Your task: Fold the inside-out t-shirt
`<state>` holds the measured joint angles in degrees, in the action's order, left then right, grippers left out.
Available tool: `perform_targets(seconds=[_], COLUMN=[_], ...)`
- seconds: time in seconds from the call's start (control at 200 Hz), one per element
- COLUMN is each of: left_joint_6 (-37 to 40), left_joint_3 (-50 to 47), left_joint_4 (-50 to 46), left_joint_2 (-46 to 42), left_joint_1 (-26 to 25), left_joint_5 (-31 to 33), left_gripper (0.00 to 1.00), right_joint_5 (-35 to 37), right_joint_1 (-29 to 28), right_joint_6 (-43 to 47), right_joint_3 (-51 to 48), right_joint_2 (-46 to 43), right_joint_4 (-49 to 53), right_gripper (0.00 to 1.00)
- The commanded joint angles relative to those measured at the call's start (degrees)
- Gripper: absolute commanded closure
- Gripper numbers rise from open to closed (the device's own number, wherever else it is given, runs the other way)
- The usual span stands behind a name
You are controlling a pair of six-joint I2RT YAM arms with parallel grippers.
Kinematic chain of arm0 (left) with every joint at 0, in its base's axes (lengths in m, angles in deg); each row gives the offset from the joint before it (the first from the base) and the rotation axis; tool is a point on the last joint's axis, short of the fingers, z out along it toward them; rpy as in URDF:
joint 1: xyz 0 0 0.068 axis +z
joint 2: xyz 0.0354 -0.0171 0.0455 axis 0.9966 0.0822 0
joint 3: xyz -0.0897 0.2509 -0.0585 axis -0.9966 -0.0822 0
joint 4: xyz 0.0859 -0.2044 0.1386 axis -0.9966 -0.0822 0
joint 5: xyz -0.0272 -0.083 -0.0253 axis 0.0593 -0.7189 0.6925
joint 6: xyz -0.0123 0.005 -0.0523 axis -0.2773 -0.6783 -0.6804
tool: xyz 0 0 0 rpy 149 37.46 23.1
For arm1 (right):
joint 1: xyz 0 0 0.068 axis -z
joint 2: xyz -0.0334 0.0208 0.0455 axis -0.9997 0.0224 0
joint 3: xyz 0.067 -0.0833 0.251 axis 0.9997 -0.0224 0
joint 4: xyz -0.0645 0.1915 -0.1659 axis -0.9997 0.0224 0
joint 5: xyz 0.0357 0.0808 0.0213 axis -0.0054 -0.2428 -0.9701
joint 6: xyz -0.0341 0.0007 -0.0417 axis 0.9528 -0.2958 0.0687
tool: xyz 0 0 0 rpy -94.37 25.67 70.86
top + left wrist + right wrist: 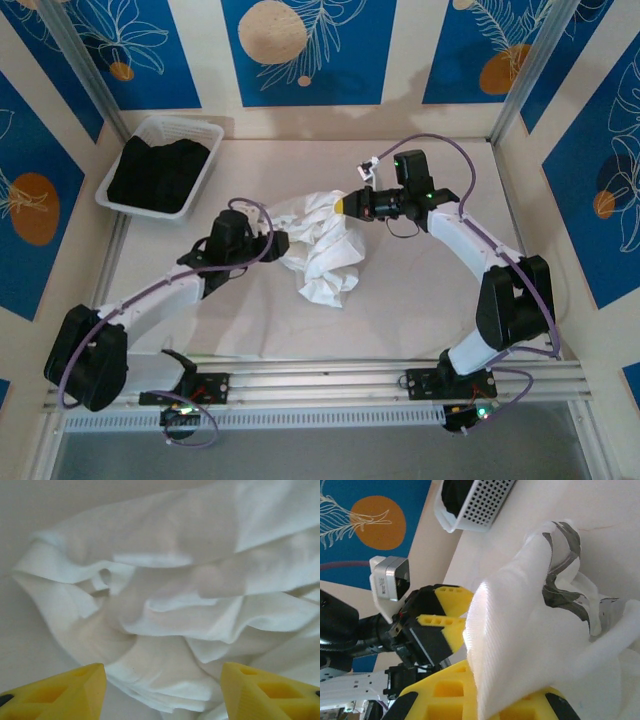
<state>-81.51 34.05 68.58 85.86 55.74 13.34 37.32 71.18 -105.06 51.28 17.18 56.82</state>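
The inside-out t-shirt (322,248) lies crumpled in a white heap at the middle of the table. My right gripper (344,205) is at its upper right edge, shut on a fold of the fabric and lifting it. In the right wrist view the cloth (530,630) rises out of the yellow jaws of my right gripper (490,706). My left gripper (284,246) is at the heap's left edge. Its yellow fingers (60,695) stand apart, my left gripper (162,692) open over layered folds of the shirt (170,605), gripping nothing.
A white plastic basket (118,190) holding a black garment (160,172) stands at the back left, also seen as the basket (485,502) in the right wrist view. Bare table (430,310) lies to the right and in front of the shirt. Walls close the sides.
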Motion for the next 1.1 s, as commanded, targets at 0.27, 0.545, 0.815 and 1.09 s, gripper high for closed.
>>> perform_targets(seconds=[0.27, 0.545, 0.815, 1.09], left_joint_6=[9.73, 12.95, 5.8, 4.05], left_joint_3=[7.68, 15.69, 16.69, 19.01], left_joint_4=[4.12, 3.0, -0.16, -2.11], left_joint_2=[14.27, 21.08, 0.15, -6.7], left_joint_1=[-0.52, -0.08, 0.24, 1.73], left_joint_5=[-5.48, -8.25, -17.83, -16.35], left_gripper=[0.37, 0.93, 1.0, 1.0], right_joint_5=[2.22, 5.09, 25.8, 44.1], right_joint_1=[0.33, 0.32, -2.1, -3.72], right_joint_6=[3.8, 5.92, 17.59, 18.83], right_joint_3=[2.75, 6.68, 25.96, 30.72], right_joint_2=[0.46, 2.14, 1.02, 6.46], right_joint_4=[4.41, 8.01, 24.95, 28.57], right_gripper=[1.0, 1.0, 0.97, 0.78])
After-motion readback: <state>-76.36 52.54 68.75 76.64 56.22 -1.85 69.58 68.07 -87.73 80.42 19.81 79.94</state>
